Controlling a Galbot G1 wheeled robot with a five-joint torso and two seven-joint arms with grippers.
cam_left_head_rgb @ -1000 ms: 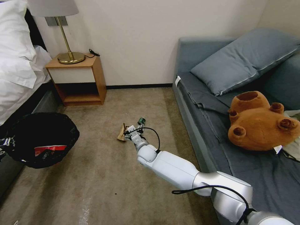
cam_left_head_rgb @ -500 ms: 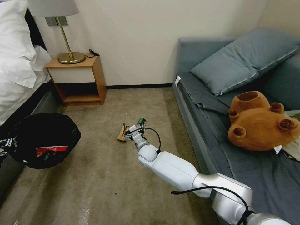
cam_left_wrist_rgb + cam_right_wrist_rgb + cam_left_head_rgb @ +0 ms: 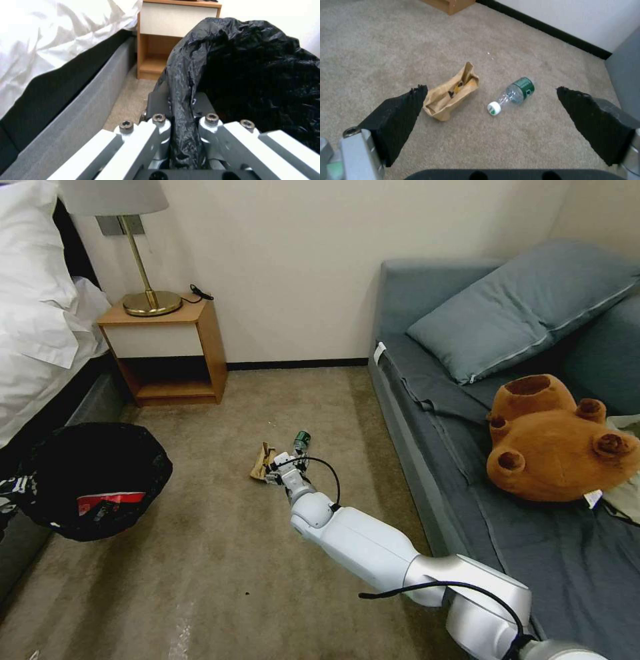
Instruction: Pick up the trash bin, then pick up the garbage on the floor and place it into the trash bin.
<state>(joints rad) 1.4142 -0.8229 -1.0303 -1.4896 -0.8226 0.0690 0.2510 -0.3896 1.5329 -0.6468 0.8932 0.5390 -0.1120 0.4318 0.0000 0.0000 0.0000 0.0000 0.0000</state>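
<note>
Right gripper: the right gripper [image 3: 490,100] hangs over the carpet [image 3: 220,553] with its black pads [image 3: 401,117] spread wide and nothing between them; in the head view it [image 3: 283,468] sits at the end of the outstretched white arm, near the middle of the floor.
Bottle: a small clear bottle [image 3: 511,95] lies on its side on the carpet, between the two pads as the wrist camera sees it. Its long axis runs diagonally in the right wrist view, the white cap at one end and the green-labelled base at the far end; in the head view the bottle [image 3: 302,440] lies just beyond the gripper.
Paper scrap: a crumpled tan paper bag [image 3: 451,96] lies just beside the bottle, not touching it, its long axis roughly parallel to the bottle's; something yellow shows in its open fold.
Left gripper: the left gripper [image 3: 181,117] is clamped on the bag-covered rim of the trash bin [image 3: 253,75].
Trash bin: the bin [image 3: 93,480], lined in black, is held off the floor at the robot's left, beside the bed [image 3: 40,333], with a red-and-white wrapper [image 3: 107,500] inside.
</note>
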